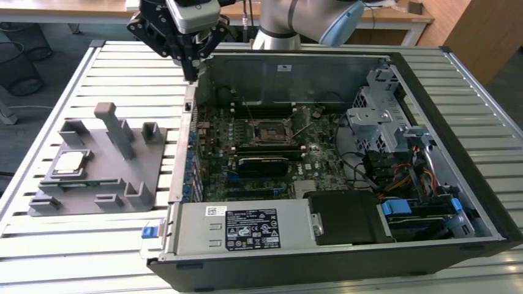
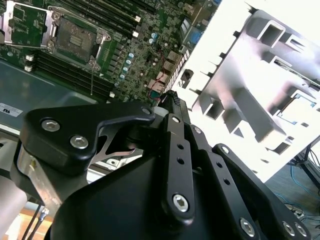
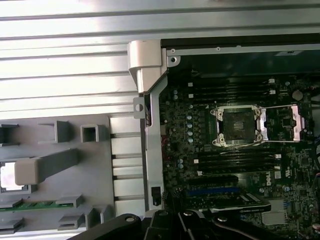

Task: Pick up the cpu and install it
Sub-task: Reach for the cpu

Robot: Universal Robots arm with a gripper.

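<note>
The cpu [image 1: 68, 162], a small square chip with a silver lid, lies flat in a seat of the grey fixture [image 1: 122, 184] at the exterior view's left; in the first wrist view the cpu [image 3: 10, 176] sits beside a grey post. The open socket [image 1: 270, 130] with its raised metal frame is on the motherboard inside the case, also seen as the socket [image 3: 236, 125] and the socket [image 2: 75, 40]. My gripper [image 1: 193, 73] hangs above the case's back left corner, between fixture and socket, touching neither. Its fingers [image 2: 172, 100] meet at the tips, shut on nothing.
The open computer case [image 1: 457, 184] lies on a slatted metal table [image 1: 82, 257]. Its upright wall [image 3: 152, 150] stands between fixture and motherboard. A tall grey post rises from the fixture. A drive cage [image 1: 384, 116] and cables fill the case's right side.
</note>
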